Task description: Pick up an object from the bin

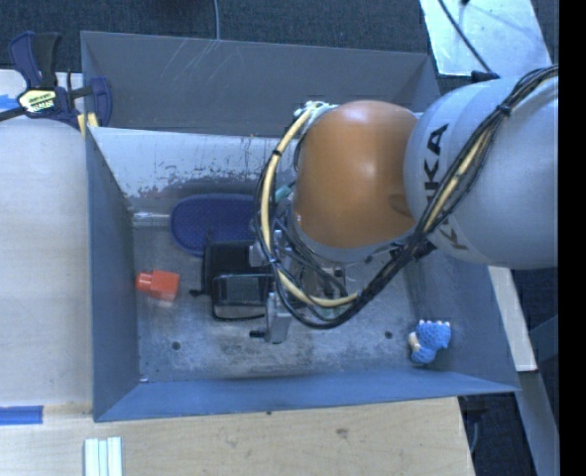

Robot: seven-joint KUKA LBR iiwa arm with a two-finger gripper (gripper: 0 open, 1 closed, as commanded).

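The arm comes into the bin from the right and bends down steeply over the middle of the floor. Its round orange cover faces up toward the camera; yellow and black cables loop around the cover and under it. Below the cover the gripper points downward; its grey tip is low, near the floor of the bin and a little toward the front wall. Whether it is open or closed I cannot tell, because the wrist hides most of it.

The thing nearest to it is a black box, lying flat on the floor left of the middle. Its front part has a paler rim and is long from left to right, about parallel to the front wall; its back part is darker, and the right side goes under the wrist. Which end is the head of it I cannot tell. The grey tip stands just beside the right front corner of the box; touching or not, I cannot say.

Behind the box lies a flat blue oval pad, also long from left to right, near the back wall. To the left, a little apart, sits a small orange block; well apart, in the front right corner, lies a small blue and white toy.
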